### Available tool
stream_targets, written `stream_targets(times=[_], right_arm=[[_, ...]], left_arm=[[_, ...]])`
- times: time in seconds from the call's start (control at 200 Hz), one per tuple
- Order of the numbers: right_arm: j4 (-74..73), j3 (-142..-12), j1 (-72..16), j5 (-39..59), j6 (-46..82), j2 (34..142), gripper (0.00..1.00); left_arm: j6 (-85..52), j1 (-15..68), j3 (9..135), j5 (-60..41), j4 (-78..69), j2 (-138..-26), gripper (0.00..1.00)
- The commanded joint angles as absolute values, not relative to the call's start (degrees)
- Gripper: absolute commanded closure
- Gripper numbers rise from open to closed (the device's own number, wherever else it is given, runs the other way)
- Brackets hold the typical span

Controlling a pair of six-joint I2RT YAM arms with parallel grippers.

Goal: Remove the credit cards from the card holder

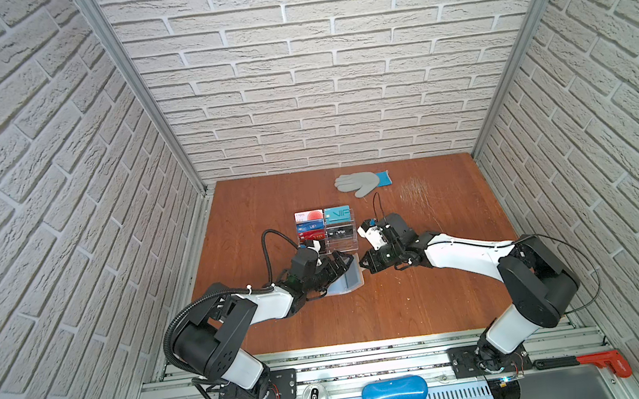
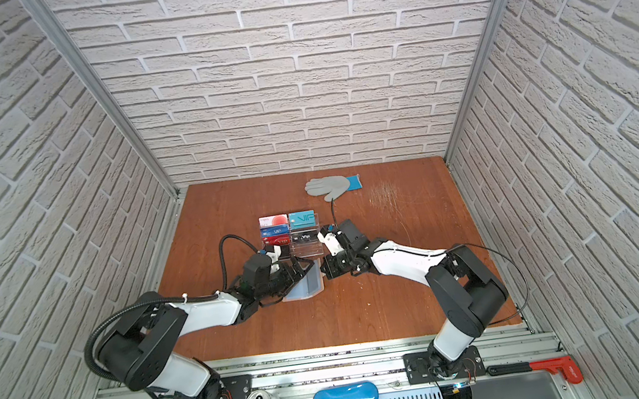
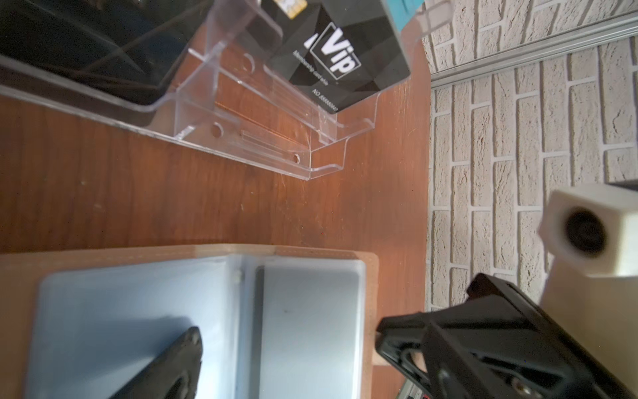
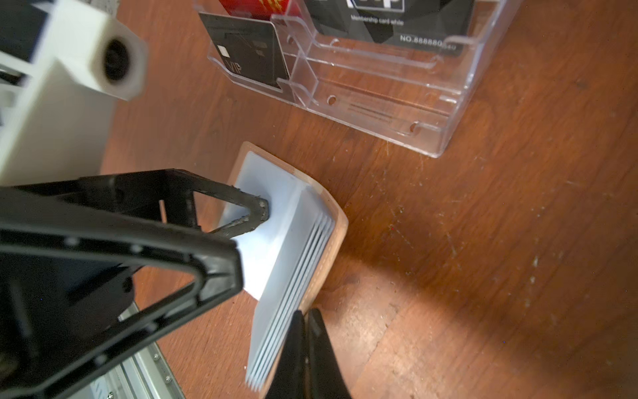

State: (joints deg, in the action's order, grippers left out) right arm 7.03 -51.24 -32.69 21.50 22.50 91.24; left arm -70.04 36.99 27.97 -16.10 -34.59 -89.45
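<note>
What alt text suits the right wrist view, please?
An open card holder, pages fanned, lies on the table under the left gripper, jaws open; the right gripper, jaws shut, sits at its edge. A clear stand beyond holds cards.

Grey glove (image 1: 361, 182) (blue cuff) lies behind the clear stand (image 1: 341, 244).

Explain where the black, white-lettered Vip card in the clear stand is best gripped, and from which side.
Probably pinch the black Vip card by its upper edge, from above: it stands leaning back in the clear stand, whose front lip covers its lower edge.
</note>
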Motion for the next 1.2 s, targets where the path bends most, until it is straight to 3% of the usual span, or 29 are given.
stream_targets(times=[0.0,0.835,1.195], right_arm=[[0.94,-50.48,-32.70,24.88,23.91,89.65,0.94],[-1.17,-52.79,-33.75,30.26,25.65,97.21,0.89],[-2.18,-52.30,-33.75,31.18,26.43,96.61,0.67]], left_arm=[[-70.85,37.09,26.81,-15.72,-39.76,-91.25,0.02],[-73.32,35.22,22.96,-16.24,-47.63,-95.46,0.02],[-74.00,35.14,23.05,-16.44,-49.29,-96.78,0.02]])
